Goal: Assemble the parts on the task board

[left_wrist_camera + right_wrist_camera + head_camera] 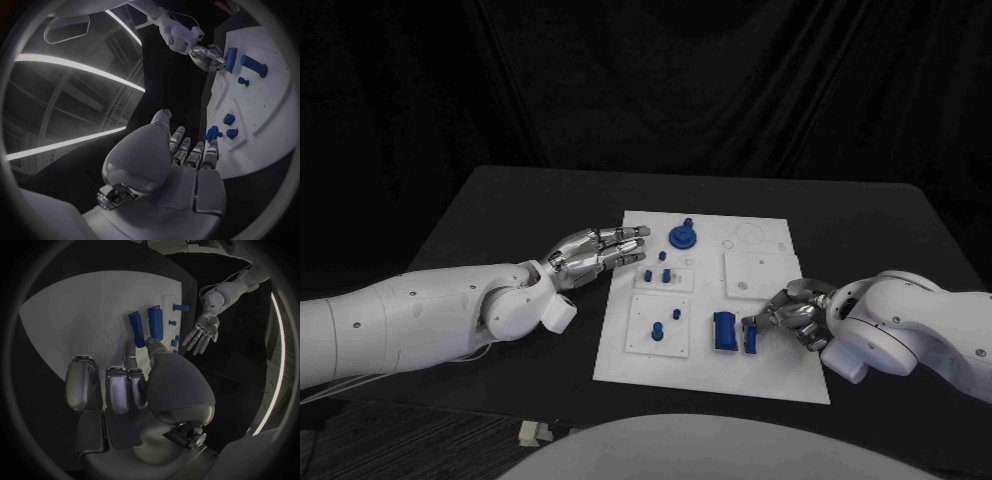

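Task board [776,385]: assembly looks partial, blue parts [679,236] scattered across it; left hand [596,250] fingers spread, empty; right hand [788,315] fingertip touching upright block [751,337], grasp unclear.

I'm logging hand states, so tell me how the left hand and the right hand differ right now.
The left hand is open, its fingers stretched out flat and apart, holding nothing; the right hand has its fingers curled. The left hand hovers at the board's left edge by the small pegs; the right hand sits at the board's right side, its fingertips at a blue block, though whether it grips it is unclear. Both are silver, on white arms.
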Available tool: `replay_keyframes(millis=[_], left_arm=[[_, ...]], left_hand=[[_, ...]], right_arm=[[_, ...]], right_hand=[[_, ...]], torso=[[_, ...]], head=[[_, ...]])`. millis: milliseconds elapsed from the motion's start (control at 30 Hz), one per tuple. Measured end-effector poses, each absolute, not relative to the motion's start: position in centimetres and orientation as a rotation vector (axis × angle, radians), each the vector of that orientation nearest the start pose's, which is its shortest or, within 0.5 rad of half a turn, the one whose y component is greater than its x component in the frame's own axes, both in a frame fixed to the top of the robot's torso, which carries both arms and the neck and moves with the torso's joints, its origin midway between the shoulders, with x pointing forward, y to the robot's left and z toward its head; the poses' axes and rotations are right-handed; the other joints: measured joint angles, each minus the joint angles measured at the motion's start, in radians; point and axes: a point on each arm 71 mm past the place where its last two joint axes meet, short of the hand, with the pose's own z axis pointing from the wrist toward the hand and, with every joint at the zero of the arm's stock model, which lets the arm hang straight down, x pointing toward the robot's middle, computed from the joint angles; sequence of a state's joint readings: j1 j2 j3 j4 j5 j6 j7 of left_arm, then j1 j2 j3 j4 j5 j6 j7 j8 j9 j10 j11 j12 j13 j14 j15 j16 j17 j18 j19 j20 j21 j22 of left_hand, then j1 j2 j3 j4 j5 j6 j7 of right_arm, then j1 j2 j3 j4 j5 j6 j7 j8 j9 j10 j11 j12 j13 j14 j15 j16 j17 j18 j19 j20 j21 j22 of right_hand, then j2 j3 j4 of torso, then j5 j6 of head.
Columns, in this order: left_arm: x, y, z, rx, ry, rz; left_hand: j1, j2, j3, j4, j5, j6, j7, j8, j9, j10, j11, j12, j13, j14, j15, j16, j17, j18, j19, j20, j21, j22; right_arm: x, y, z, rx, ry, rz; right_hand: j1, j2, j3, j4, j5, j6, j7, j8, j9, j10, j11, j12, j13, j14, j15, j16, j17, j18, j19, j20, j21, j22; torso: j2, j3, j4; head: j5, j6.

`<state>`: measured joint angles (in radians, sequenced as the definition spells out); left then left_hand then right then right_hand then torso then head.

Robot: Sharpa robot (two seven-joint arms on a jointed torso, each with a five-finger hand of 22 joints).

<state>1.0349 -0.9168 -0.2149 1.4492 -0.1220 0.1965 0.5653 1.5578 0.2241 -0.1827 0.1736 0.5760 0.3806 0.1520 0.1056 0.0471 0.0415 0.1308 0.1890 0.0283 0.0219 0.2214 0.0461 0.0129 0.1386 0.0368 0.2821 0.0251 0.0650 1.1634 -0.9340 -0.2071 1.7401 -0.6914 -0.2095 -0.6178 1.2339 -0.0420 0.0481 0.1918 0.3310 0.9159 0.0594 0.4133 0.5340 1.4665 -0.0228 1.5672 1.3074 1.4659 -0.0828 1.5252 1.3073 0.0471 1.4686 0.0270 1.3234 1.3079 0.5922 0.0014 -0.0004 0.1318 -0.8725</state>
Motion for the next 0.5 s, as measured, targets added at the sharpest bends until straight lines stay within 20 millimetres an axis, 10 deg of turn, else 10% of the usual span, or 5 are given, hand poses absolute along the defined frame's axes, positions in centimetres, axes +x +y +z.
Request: replay_keyframes(millis=[267, 500], left_arm=[[41.43, 24.48, -30.16, -1.071, 1.754, -1.842], [41.40, 24.46, -30.20, -1.072, 1.756, -1.842]], left_hand=[[0.000, 0.000, 0.000, 0.000, 0.000, 0.000, 0.000, 0.000, 0.000, 0.000, 0.000, 0.000, 0.000, 0.000, 0.000, 0.000, 0.000, 0.000, 0.000, 0.000, 0.000, 0.000], [0.000, 0.000, 0.000, 0.000, 0.000, 0.000, 0.000, 0.000, 0.000, 0.000, 0.000, 0.000, 0.000, 0.004, 0.004, 0.004, 0.000, 0.000, 0.000, 0.000, 0.000, -0.001]], right_arm=[[38.99, -21.18, -28.11, 0.729, 2.454, 0.477], [38.91, -21.06, -27.98, 0.697, 2.447, 0.475]], right_hand=[[-0.039, -0.006, -0.032, 0.021, -0.088, -0.014, 0.007, 0.005, 0.002, 0.000, 0.007, 0.000, 0.000, 0.000, 0.000, 0.000, 0.000, 0.000, -0.004, 0.004, 0.000, 0.000], [-0.099, -0.042, -0.087, 0.093, -0.258, -0.059, 0.012, 0.023, 0.007, -0.003, 0.011, 0.000, 0.000, 0.000, 0.007, -0.004, 0.000, 0.000, -0.005, 0.010, -0.010, 0.000]], torso=[[0.000, 0.0000, 0.0000], [0.000, 0.0000, 0.0001]], head=[[0.000, 0.000], [0.000, 0.000]])
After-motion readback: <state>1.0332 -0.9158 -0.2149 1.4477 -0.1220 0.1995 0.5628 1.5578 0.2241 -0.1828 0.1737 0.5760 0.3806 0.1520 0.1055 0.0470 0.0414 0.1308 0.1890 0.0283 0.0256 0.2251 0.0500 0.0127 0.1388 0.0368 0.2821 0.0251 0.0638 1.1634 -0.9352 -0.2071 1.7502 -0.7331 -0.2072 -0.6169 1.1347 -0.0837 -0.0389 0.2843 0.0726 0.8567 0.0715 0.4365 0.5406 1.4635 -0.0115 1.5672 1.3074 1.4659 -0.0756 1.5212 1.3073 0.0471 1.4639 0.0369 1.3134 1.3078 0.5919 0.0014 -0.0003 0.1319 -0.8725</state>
